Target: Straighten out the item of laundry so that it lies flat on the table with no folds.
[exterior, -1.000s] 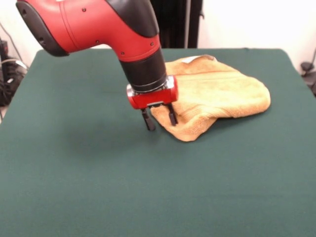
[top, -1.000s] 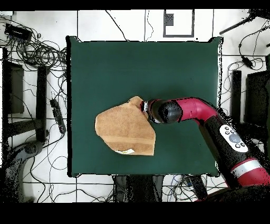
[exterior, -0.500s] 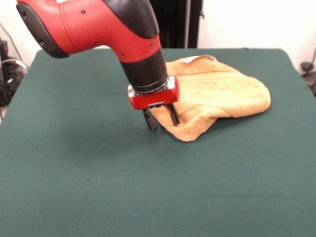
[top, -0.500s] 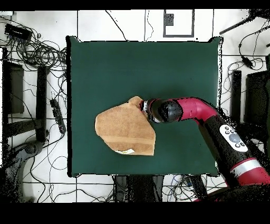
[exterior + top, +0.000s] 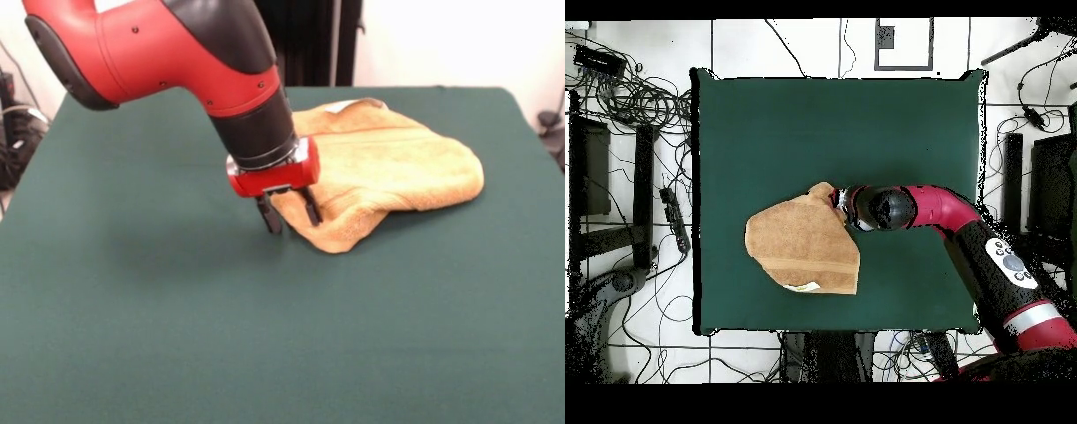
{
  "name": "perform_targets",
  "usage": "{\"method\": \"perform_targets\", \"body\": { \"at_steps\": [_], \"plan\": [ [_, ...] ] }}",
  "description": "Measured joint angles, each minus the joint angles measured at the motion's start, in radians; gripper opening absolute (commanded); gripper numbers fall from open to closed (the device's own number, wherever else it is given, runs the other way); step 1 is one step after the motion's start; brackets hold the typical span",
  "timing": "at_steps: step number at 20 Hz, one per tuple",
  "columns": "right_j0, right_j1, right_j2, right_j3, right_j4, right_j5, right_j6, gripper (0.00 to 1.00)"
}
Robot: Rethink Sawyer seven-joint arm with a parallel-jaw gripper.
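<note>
Tool (image 5: 288,211) fingers stood spread at the towel's (image 5: 388,168) near folded corner, one finger on the bare green cloth just beside the towel's edge and the other over the terry, with nothing pinched between them. Compared with a second earlier the tool had moved slightly closer to that corner, and the red arm (image 5: 159,49) above it had leaned further over; the towel itself had not shifted in either view. That small shift read as the last part of an approach, with a grasp on the folded corner likely the next step, though no closing had begun.

The orange-tan towel lay on the table (image 5: 265,336) off centre, toward the far right part in the front view, bunched into a rounded, doubled-over shape with a thick rolled edge along its near side. From overhead it (image 5: 803,245) looked like an uneven wedge, a woven band showing close to one edge. Flattening had not started: the folds were all there.
</note>
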Motion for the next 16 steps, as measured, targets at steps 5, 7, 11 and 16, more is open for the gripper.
{"method": "perform_targets", "body": {
  "at_steps": [5,7,11,16],
  "plan": [
    [-0.007,0.007,0.000,-0.001,0.019,0.000,0.000,1.00],
    [-0.006,0.007,-0.001,-0.002,0.016,0.000,0.000,0.00],
    [-0.005,0.014,-0.001,-0.002,0.013,0.000,0.000,0.00],
    [-0.006,0.019,0.000,-0.006,0.011,0.000,0.000,0.00]
  ]
}}
